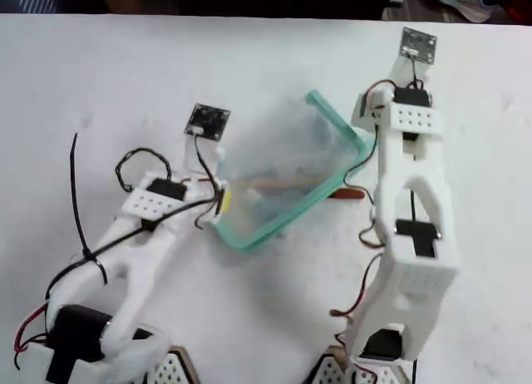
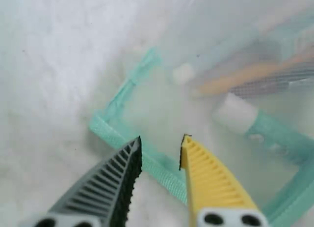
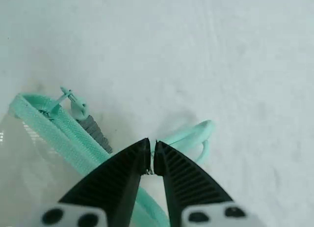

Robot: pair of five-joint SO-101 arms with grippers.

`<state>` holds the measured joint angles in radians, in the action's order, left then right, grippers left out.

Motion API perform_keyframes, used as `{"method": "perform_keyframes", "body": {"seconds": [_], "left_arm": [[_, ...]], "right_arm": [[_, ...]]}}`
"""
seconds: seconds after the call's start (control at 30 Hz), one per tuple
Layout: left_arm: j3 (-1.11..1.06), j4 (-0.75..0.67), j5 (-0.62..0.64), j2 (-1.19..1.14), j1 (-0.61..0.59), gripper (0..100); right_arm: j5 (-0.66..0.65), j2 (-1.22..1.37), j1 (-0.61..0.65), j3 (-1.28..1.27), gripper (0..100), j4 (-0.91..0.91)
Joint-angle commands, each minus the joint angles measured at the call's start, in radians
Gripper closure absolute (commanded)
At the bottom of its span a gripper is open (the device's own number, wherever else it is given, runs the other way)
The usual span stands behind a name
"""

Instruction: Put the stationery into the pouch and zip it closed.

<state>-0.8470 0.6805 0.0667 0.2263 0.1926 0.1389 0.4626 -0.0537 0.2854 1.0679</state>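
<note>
my left pincer [image 2: 159,149] is narrowly parted astride the teal edge of the clear pouch [image 1: 274,155]; my right pincer [image 3: 151,156] is pinched shut at the zip loop [image 3: 196,132]. i see the pouch on the surface [image 1: 100,76] between the arms, stationery [image 2: 245,74] inside.

The pouch [image 1: 287,172] lies flat near the middle of the counter [image 1: 100,76], turned at a slant so that one corner points toward the far edge. It is see-through plastic with mint-green edging and a matching zip tape [image 3: 46,121]. The zip's slider [image 3: 73,103] carries a grey ribbed tab [image 3: 94,130]. A green pull cord [image 3: 196,132] loops out over the counter, its end pinched between the tips of the right pincer [image 3: 152,158]. Stationery shows through the wall: a tan-orange stick [image 2: 245,75], a white cylindrical cap [image 2: 235,114] on a pale green barrel, and beside them a grey mesh patch [image 2: 274,87].
</note>
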Motion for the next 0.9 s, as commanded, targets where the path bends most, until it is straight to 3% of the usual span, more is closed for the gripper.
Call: {"method": "perform_keyframes", "body": {"seconds": [0.0, 0.13, 0.3, 0.53, 0.87], "left_arm": [[0.044, 0.000, -0.012, -0.008, -0.005, 85], [0.044, 0.000, -0.012, -0.008, -0.005, 85], [0.046, 0.000, -0.012, -0.008, -0.005, 85], [0.046, 0.034, -0.017, 0.002, -0.005, 83], [-0.011, 0.041, -0.018, 0.142, -0.036, 79]], "right_arm": [[0.006, 0.087, 0.031, 0.184, 97.8, 0.081], [0.002, 0.194, 0.071, 0.325, 97.8, 0.223], [-0.095, 0.268, 0.122, 0.485, 98.1, 0.392], [-0.161, 0.278, 0.189, 0.577, 98.1, 0.611], [-0.325, 0.213, 0.206, 0.459, 98.1, 0.651]]}}
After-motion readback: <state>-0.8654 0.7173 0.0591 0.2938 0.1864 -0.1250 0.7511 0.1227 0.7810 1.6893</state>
